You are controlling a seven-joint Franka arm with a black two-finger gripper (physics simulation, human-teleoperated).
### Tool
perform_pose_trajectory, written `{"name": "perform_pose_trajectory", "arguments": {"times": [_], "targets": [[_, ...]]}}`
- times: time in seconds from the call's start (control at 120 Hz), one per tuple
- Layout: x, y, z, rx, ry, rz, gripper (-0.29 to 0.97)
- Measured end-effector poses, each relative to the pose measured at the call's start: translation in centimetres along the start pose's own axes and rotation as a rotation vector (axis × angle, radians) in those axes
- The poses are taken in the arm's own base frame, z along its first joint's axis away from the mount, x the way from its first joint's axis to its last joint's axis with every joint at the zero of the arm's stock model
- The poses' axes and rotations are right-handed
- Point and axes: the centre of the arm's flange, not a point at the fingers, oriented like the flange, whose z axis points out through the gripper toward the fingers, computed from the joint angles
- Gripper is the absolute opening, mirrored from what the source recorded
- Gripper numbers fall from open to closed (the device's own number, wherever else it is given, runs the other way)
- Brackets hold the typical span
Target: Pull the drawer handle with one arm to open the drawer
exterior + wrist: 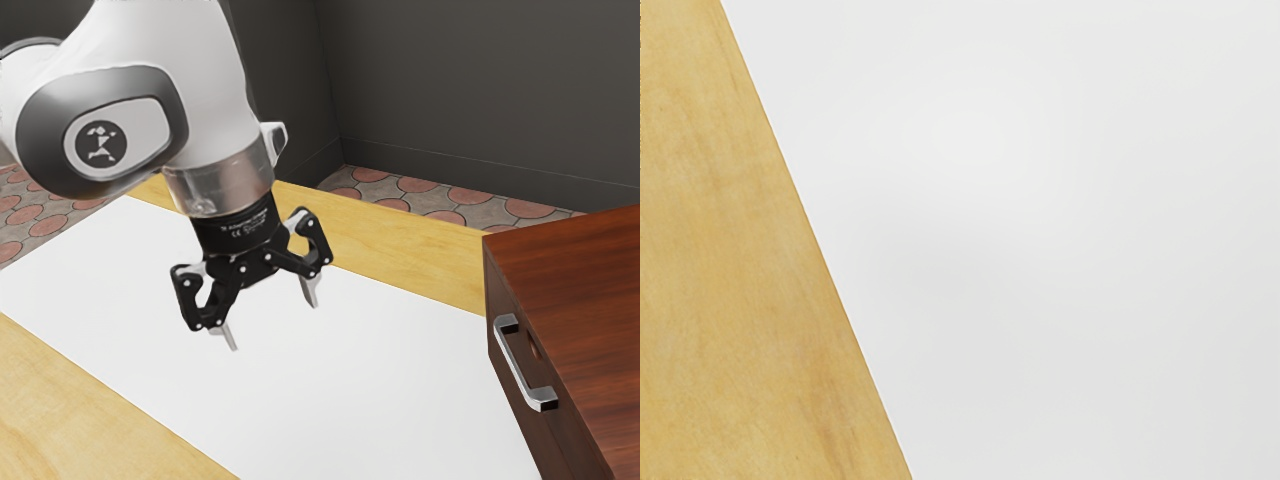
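Exterior view: drawer handle (524,362) lies well right of the open claw (270,317).

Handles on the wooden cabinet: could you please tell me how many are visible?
1. A silver handle is on the front of the cabinet at the exterior view's right, apart from the open gripper. The cabinet runs past the frame, so others may be hidden.

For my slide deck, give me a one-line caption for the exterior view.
Open gripper hovers over the white mat, short of the drawer handle at the exterior view's right.
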Motion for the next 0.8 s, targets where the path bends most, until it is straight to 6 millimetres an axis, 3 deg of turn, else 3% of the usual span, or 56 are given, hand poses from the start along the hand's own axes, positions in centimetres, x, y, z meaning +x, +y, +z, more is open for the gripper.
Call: {"name": "perform_pose_trajectory", "arguments": {"times": [0.15, 0.208, 0.283, 0.408, 0.508, 0.633, 0.8], "targets": [[-0.1, -0.2, 0.0, -0.003, 0.000, -0.032, 0.68], [0.3, -0.4, 1.6, 0.016, -0.007, -0.050, 0.68], [-0.7, -1.1, 1.0, -0.006, -0.010, -0.044, 0.68], [-0.9, 0.0, 3.2, -0.041, -0.021, -0.054, 0.68], [-1.1, 1.1, 3.6, -0.112, -0.051, -0.057, 0.68], [-4.0, 2.1, 4.6, -0.161, -0.067, -0.001, 0.68], [-5.4, 3.5, 5.2, -0.224, -0.089, 0.052, 0.68]]}}
